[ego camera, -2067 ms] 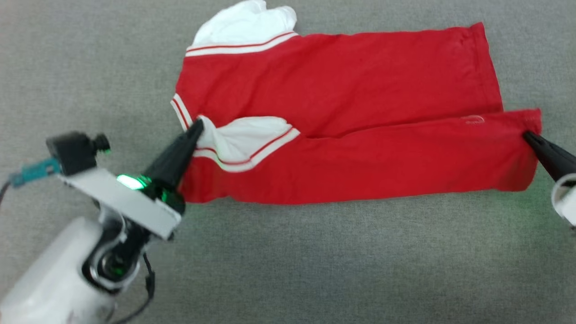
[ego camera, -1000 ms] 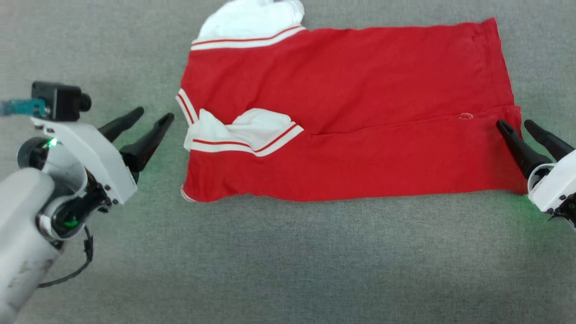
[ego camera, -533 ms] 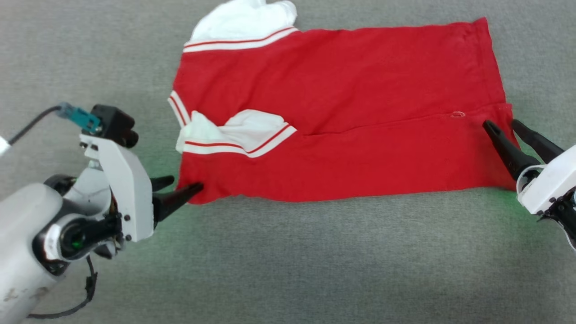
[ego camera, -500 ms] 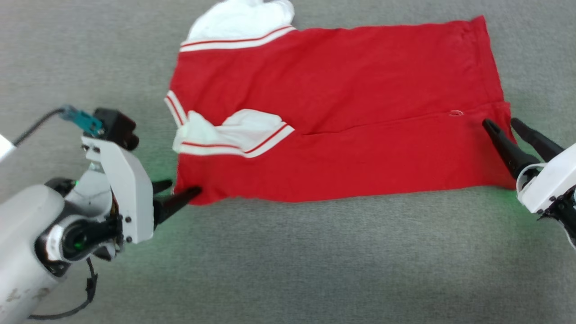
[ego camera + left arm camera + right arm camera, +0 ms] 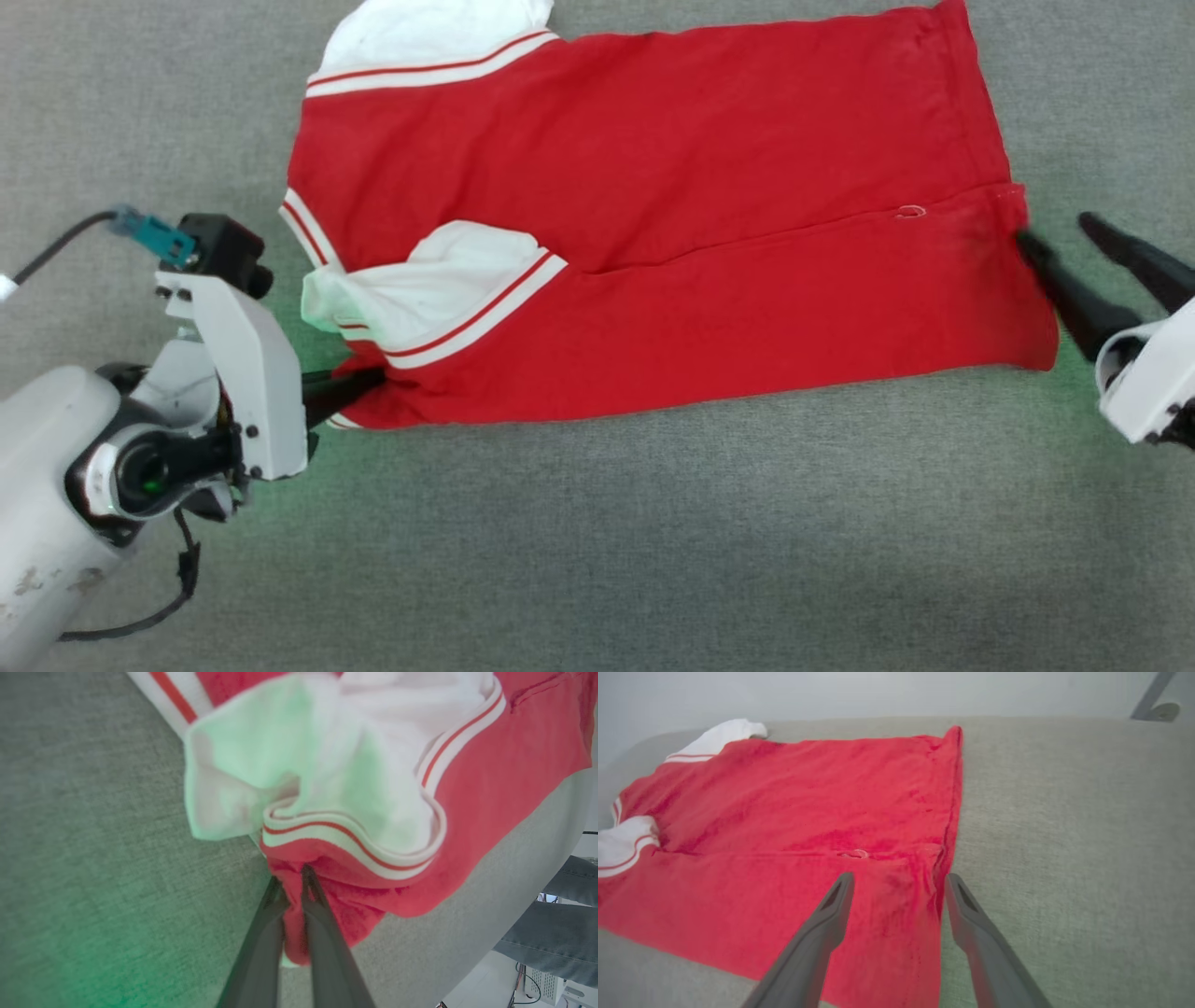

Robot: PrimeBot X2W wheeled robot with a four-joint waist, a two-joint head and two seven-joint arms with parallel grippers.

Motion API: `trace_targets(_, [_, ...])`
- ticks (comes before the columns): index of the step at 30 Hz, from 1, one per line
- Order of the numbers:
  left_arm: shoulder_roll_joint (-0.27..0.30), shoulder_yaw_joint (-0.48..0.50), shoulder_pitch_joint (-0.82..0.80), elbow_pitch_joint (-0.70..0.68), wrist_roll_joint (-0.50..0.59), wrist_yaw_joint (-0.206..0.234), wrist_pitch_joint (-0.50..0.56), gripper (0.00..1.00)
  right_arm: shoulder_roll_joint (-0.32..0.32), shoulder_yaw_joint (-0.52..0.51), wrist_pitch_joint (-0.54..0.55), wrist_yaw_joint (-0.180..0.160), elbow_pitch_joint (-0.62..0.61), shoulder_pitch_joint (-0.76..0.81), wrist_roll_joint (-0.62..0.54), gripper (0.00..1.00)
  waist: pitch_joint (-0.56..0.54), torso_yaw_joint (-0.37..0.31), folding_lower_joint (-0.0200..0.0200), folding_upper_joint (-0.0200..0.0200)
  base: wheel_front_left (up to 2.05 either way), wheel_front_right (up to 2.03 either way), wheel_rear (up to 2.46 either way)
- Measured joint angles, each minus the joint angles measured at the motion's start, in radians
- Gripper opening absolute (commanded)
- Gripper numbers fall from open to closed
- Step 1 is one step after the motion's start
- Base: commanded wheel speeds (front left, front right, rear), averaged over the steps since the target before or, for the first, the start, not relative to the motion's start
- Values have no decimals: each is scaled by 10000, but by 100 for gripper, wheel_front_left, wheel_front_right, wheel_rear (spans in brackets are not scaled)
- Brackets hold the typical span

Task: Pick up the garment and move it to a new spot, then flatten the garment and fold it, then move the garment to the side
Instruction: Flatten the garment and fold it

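Fold step, judged under way: red jersey garment [image 5: 700,140] with white sleeves, part-folded on grey cloth-covered counter [image 5: 597,560], left gripper [image 5: 290,879] jaws clenched on its near shoulder corner, right gripper [image 5: 899,877] jaws spread astride the hem, probably closing next for a paired lift.

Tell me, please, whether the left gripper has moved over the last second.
Yes. The left gripper went from beside the folded white sleeve toward the robot, to the garment at its near left corner, now shut on it.
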Motion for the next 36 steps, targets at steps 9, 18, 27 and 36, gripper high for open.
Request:
trace_targets(9, [-286, -13, -55, -111, 98, -257, -219, 0, -1555, 1340, 2690, 0, -330, -451, -449, 100, 81, 267, 0, 0, 0, 0, 0])
trace_targets(18, [-658, -88, -162, -65, 341, -506, -476, 0, -1668, 1979, 4755, 0, 378, -1097, -77, 54, 215, 541, 0, 0, 0, 0, 0])
trace_targets(27, [-685, -107, 383, 10, 318, -757, -1018, 0, -1601, 2104, 3904, 0, 355, -677, 153, 0, -195, 568, 0, 0, 0, 0, 0])
trace_targets(36, [669, 31, 2103, -1524, -67, -631, -1942, 0, -2230, 1622, 3956, 2, -1083, 1339, 476, 0, -829, 473, 0, 0, 0, 0, 0])
